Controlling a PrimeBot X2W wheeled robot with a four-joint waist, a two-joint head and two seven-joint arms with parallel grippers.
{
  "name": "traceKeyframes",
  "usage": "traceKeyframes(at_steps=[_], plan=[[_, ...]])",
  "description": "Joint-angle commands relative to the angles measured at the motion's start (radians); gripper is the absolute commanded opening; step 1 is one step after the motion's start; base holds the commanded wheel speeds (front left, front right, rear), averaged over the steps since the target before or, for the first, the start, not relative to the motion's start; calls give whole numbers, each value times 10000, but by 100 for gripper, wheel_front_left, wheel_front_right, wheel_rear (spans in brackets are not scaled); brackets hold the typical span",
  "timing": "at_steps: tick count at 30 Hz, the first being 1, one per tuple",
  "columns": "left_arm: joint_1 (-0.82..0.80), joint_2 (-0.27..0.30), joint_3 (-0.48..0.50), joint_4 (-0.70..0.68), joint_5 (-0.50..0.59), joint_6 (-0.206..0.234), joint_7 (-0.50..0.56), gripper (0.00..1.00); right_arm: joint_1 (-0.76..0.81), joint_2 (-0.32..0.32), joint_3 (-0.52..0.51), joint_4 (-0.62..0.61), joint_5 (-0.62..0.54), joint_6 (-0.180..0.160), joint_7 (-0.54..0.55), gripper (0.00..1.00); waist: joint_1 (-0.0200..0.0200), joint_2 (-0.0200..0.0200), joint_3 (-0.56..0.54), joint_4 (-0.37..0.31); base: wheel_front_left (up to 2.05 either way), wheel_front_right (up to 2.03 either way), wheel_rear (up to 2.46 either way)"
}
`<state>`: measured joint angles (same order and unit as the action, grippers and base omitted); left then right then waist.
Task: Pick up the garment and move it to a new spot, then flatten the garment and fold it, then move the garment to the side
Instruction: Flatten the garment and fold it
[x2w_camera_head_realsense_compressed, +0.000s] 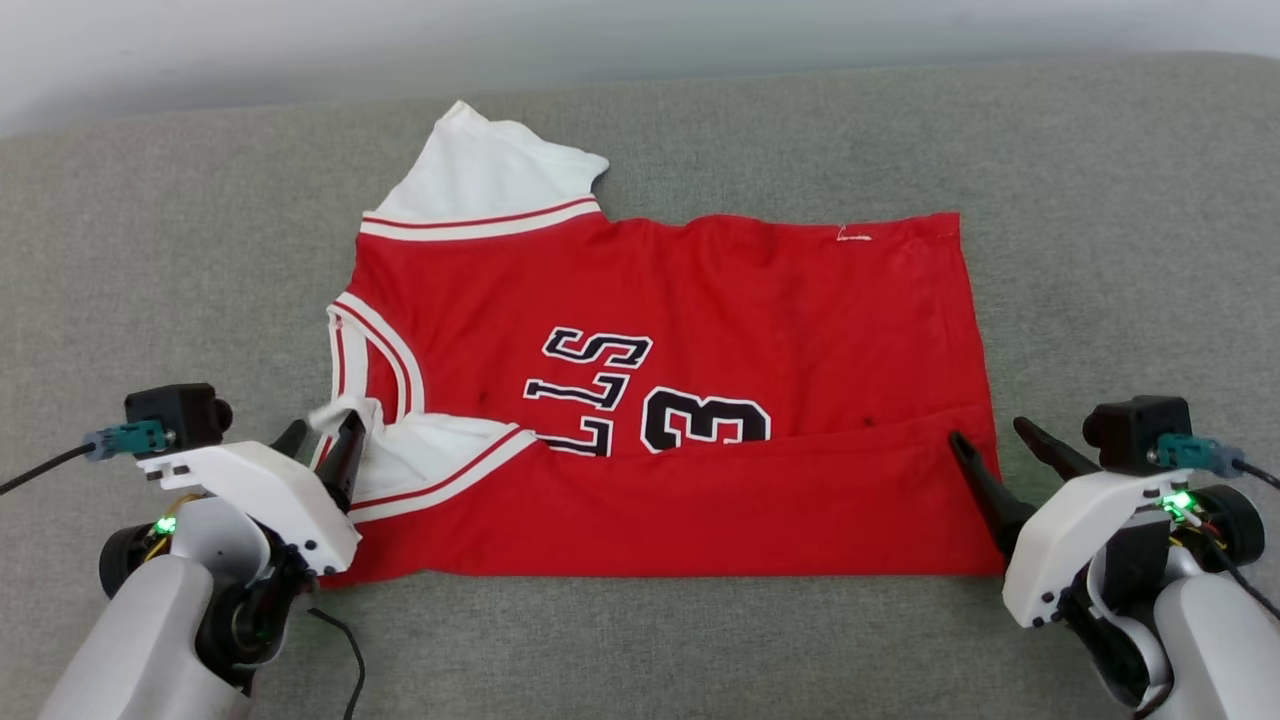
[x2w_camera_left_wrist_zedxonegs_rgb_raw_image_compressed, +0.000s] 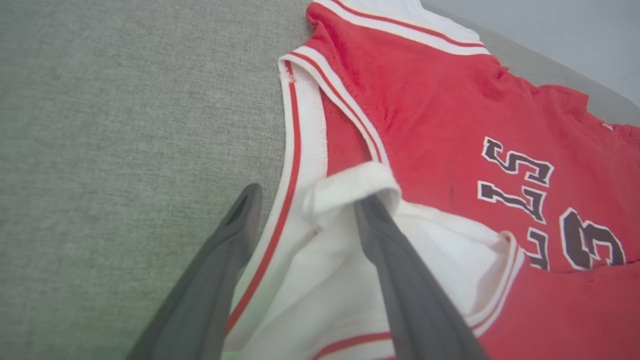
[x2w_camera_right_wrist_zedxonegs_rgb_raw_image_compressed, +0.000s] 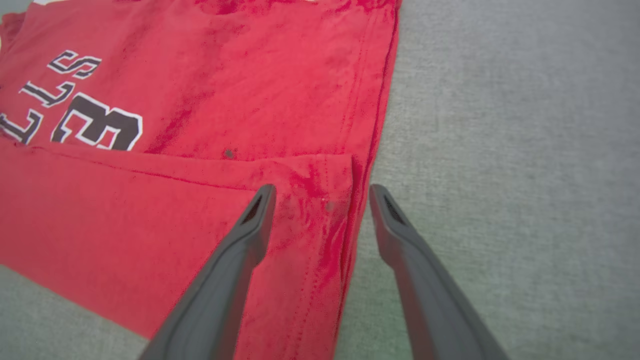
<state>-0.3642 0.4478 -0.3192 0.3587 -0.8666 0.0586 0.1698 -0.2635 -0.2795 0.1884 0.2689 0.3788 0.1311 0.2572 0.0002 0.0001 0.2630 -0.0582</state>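
Observation:
The red garment (x2w_camera_head_realsense_compressed: 700, 320) lies spread on the grey cloth surface, collar to the left and hem to the right. Its near long edge is folded up over the chest, covering part of the lettering and the number. The far white sleeve (x2w_camera_head_realsense_compressed: 480, 170) sticks out at the back. My left gripper (x2w_camera_head_realsense_compressed: 322, 428) is open at the near white sleeve (x2w_camera_left_wrist_zedxonegs_rgb_raw_image_compressed: 350, 260), whose cuff is draped over one fingertip (x2w_camera_left_wrist_zedxonegs_rgb_raw_image_compressed: 370, 210). My right gripper (x2w_camera_head_realsense_compressed: 988, 432) is open over the garment's near right corner (x2w_camera_right_wrist_zedxonegs_rgb_raw_image_compressed: 310, 210), one finger above the red cloth and the other above the grey surface.
The grey fabric surface (x2w_camera_head_realsense_compressed: 1100, 200) stretches wide around the garment on all sides. A pale wall runs behind its far edge (x2w_camera_head_realsense_compressed: 640, 40). A thin black cable (x2w_camera_head_realsense_compressed: 345, 650) hangs below my left wrist.

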Motion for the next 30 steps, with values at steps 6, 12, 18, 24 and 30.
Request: traceKeyframes(at_steps=[6,12,18,24,30], plan=[[572,522,457,-142,-333,134,41,100,734,429,-390,-544,-434,-6,-2195,100,-2,-1,-1182,-273,0,0,0],[1219,1312,647,-1144,-748,315,1089,100,1480,692,-843,-1517,-854,-8,-2682,100,-2,-1,-1938,-422,0,0,0],[1781,2570,130,-2472,-1353,210,3821,100,2134,876,-1135,-2702,-1106,-8,-2254,100,-2,-1,-1962,-495,0,0,0],[1725,2994,-43,-2729,-1782,588,5276,100,2235,1086,-1278,-3582,-1247,-8,-1962,100,-2,-1,-1203,-659,0,0,0],[1357,2686,-122,-2082,-1980,590,5475,100,2038,1225,-1237,-3776,-1204,-8,-1809,100,-2,-1,-442,-826,0,0,0]])
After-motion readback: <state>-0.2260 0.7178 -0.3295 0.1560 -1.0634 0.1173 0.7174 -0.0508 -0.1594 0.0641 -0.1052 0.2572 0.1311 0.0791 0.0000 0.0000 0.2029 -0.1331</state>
